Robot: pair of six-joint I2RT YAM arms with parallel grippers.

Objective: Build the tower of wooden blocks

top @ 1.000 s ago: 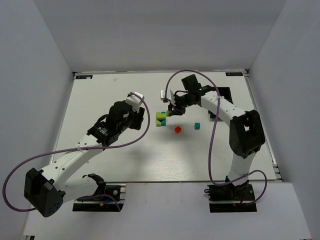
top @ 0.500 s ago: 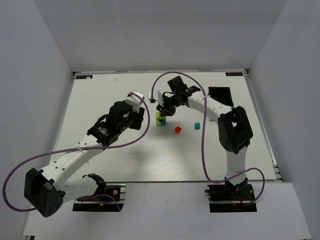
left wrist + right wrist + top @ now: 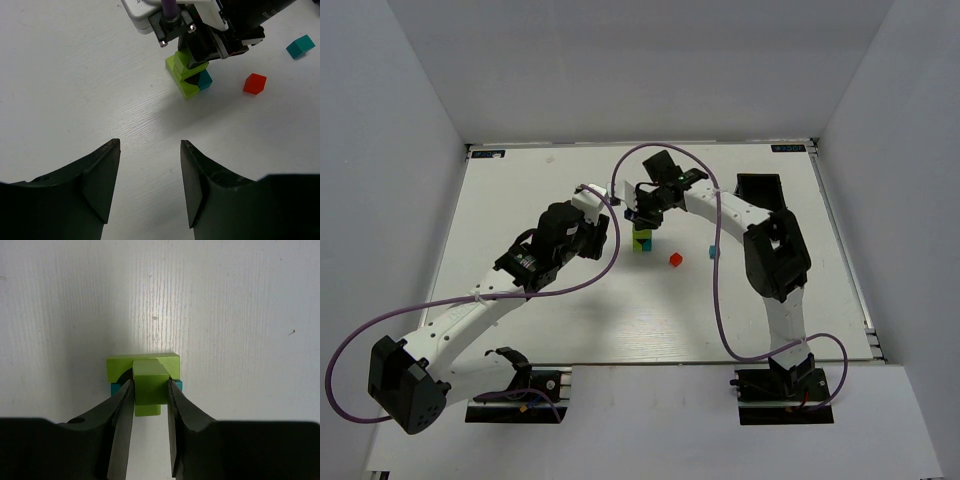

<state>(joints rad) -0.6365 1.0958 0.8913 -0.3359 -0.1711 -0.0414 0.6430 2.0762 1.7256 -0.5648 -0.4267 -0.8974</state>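
1. Over the last second the right gripper (image 3: 150,390) has swung left and is now directly over the wood block tower (image 3: 641,241), which stands mid-table (image 3: 550,310).
2. Its jaws clamp one lime cube (image 3: 149,385) at the tower's top.
3. The left gripper (image 3: 150,146) hangs with its jaws spread, well apart from the tower.
4. Two cubes lie loose to the right: one red cube (image 3: 675,259) and one teal cube (image 3: 713,251).
5. Two stickers (image 3: 490,154) at the far corners are too small to read.

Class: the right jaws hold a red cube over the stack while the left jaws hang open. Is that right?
No: the cube in the right jaws is lime-green, not red, as the right wrist view shows. It is over the stack, and the left jaws are open.
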